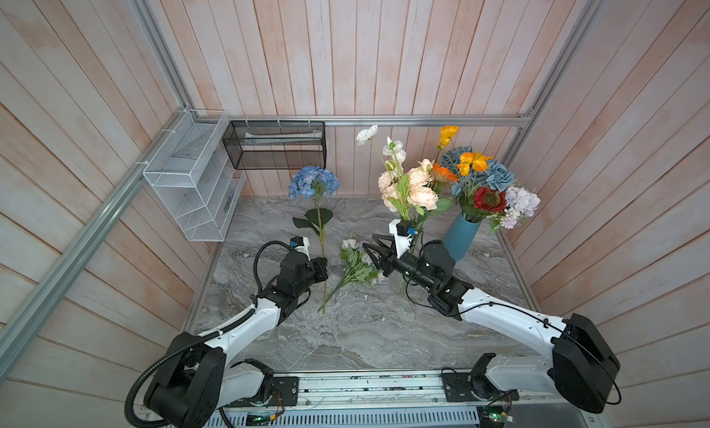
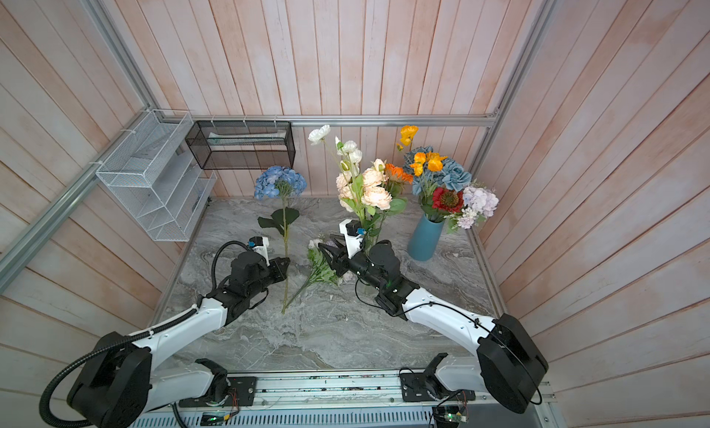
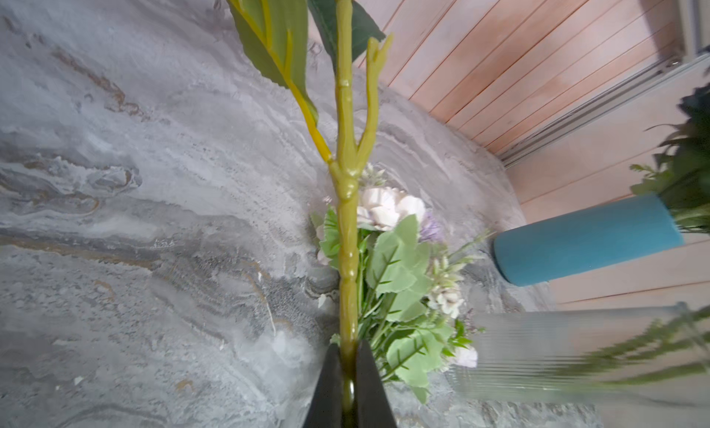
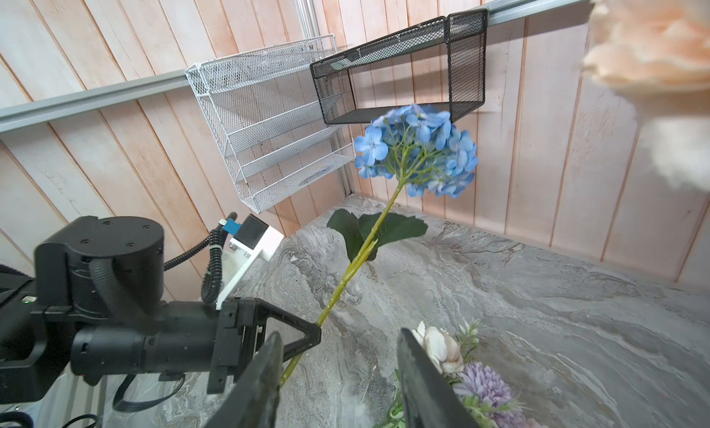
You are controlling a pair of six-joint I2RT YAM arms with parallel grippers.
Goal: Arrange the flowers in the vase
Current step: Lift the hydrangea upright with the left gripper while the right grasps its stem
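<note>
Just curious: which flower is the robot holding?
The blue hydrangea, stem pinched in the left gripper; the pale sprig lies on the table.

Close view along a green stem (image 3: 345,215), pinched between the dark jaws of the left gripper (image 3: 349,353); forked side shoot and broad leaves (image 3: 269,34) farther along. Behind, flat on the marble tabletop (image 3: 153,215), a sprig (image 3: 399,276) with white and lilac blooms; beyond, a blue vase (image 3: 584,241) near the plank wall (image 3: 518,61).

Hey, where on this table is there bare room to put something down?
Widest: the table front, from the sprig bunch to the base rail. Also back left, between the white rack and the hydrangea gripped by the left pincer. Crowded: middle and back right, with the right pincer, clear vase and blue vase.
</note>
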